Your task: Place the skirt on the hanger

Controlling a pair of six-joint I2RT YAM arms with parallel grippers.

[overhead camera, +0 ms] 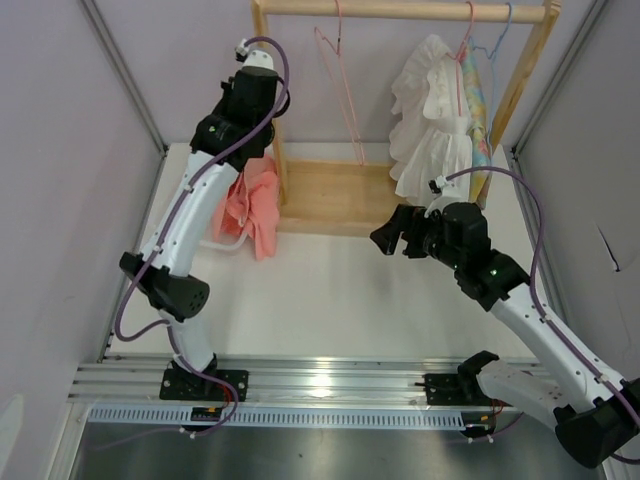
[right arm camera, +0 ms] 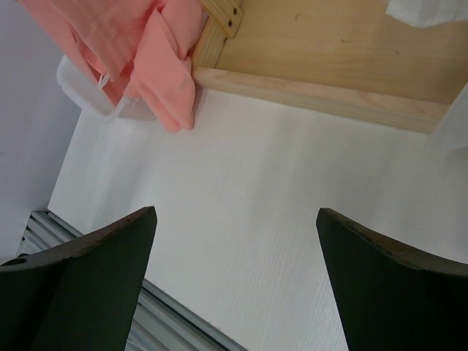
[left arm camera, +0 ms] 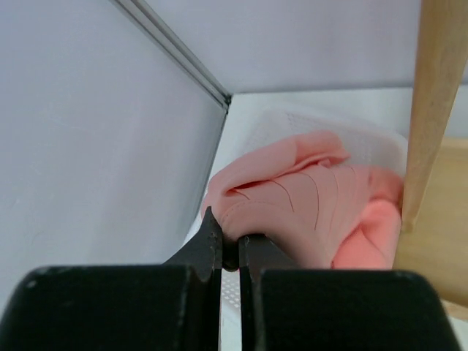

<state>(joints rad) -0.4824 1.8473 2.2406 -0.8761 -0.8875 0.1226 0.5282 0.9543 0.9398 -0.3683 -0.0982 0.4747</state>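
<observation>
Left end effector (left arm camera: pixel 228 245) is pressed together on a fold at the skirt's (left arm camera: pixel 307 205) edge, a thin pinch right at the fingertips with not much cloth in it. The skirt is bunched up over a white basket (right arm camera: pixel 80 91) at the far left of the counter (overhead camera: pixel 330 290), just beside the left post of the wooden rack (overhead camera: pixel 400 10). I can't tell whether it's fully clear of the basket or part of it is resting in there.

Right end effector (right arm camera: pixel 235 213) is spread wide and holding nothing. It hovers over bare counter in front of the rack's base, well apart from the skirt.

The hanger (overhead camera: pixel 338 70) is on the rail, bare, left of the white ruffled garment (overhead camera: pixel 425 110).

My read on how it handles: the cloth looks light and totally floppy, so it'll droop and fold on itself from 1 grip point. The pleats probably slide against each other too, so a shallow pinch could let go. I'd want hold of the waistband, not a random pleat, and really 2 grips — 1 per side — to keep the waist spread for the hanger. The hanger is thin wire hung from 1 hook, so I'd expect it to swing or twist at the first nudge.
</observation>
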